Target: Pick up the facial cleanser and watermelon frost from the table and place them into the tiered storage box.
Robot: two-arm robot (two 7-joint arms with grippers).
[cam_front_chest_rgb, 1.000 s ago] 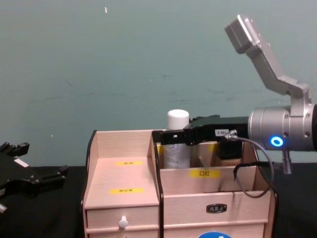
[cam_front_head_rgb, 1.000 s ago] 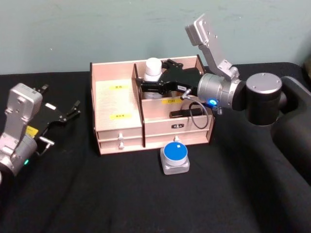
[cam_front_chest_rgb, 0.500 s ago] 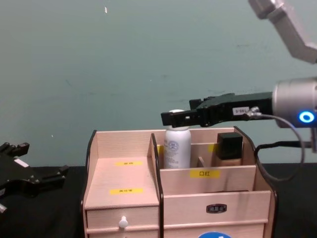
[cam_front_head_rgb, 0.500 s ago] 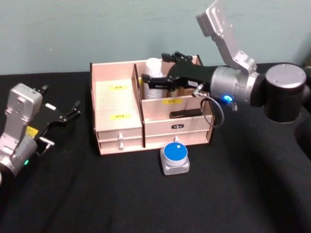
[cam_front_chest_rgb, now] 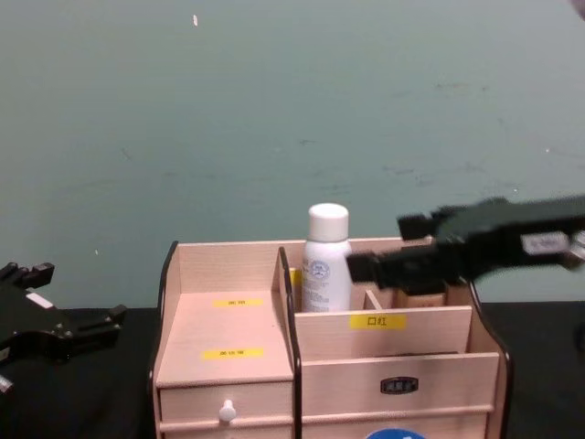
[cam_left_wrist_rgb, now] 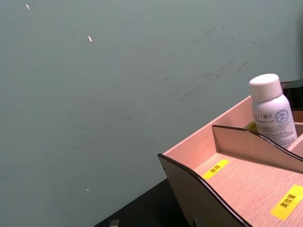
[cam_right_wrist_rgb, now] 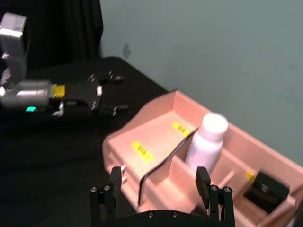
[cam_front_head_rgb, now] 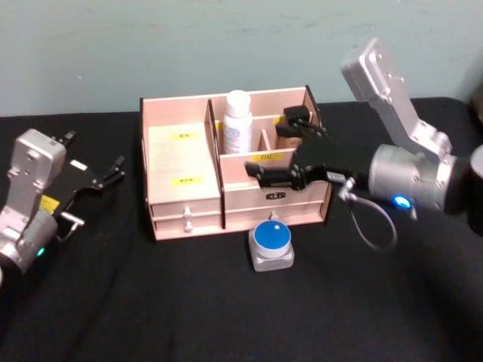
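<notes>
cleanser [cam_front_head_rgb: 236,121] upright in tiered storage box [cam_front_head_rgb: 167,157]; right claw [cam_right_wrist_rgb: 158,177] spread beside it.

White bottle [cam_front_chest_rgb: 326,262] upright in box [cam_front_chest_rgb: 439,361] rear slot, R pincer [cam_front_chest_rgb: 379,245] beside, spread.

A plain teal-green wall [cam_front_head_rgb: 113,45] stands behind — scuffed, with pale flecks — above a black-covered table [cam_front_head_rgb: 151,302].

Soft, even light came from overhead. The right gripper [cam_front_chest_rgb: 379,247] and its jaws were smeared by motion blur in the chest view; beneath them the box [cam_front_chest_rgb: 228,325] was sharp, and the black table [cam_front_head_rgb: 151,317] swallowed shadows.
</notes>
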